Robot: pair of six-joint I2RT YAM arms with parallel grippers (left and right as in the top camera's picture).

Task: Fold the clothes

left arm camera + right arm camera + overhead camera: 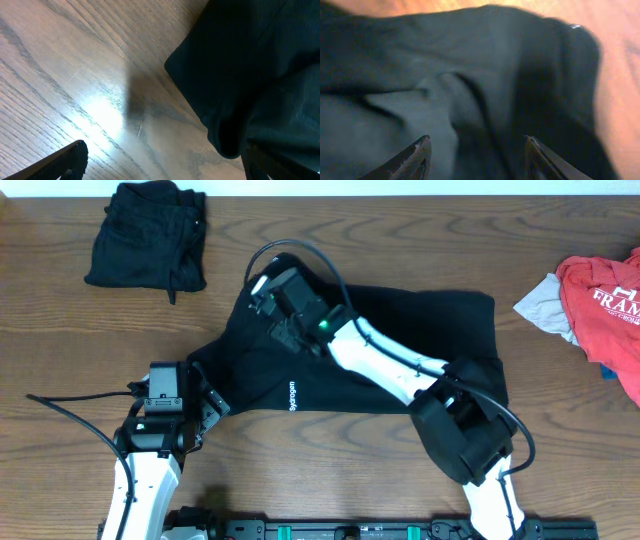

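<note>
Black top (400,350) lies spread mid-table. Right gripper (476,142) — fingers apart, holding nothing — is over its 10 o'clock corner; left gripper (215,405), wide open, sits at its 8 o'clock edge.

Open over bare table (50,330) at far left. Blocked mid-table by the black top (430,330) and right arm (375,365), at right edge by red tee (605,300).

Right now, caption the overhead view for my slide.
Right gripper open over the spread black garment, left gripper open at its corner; red tee aside.
</note>
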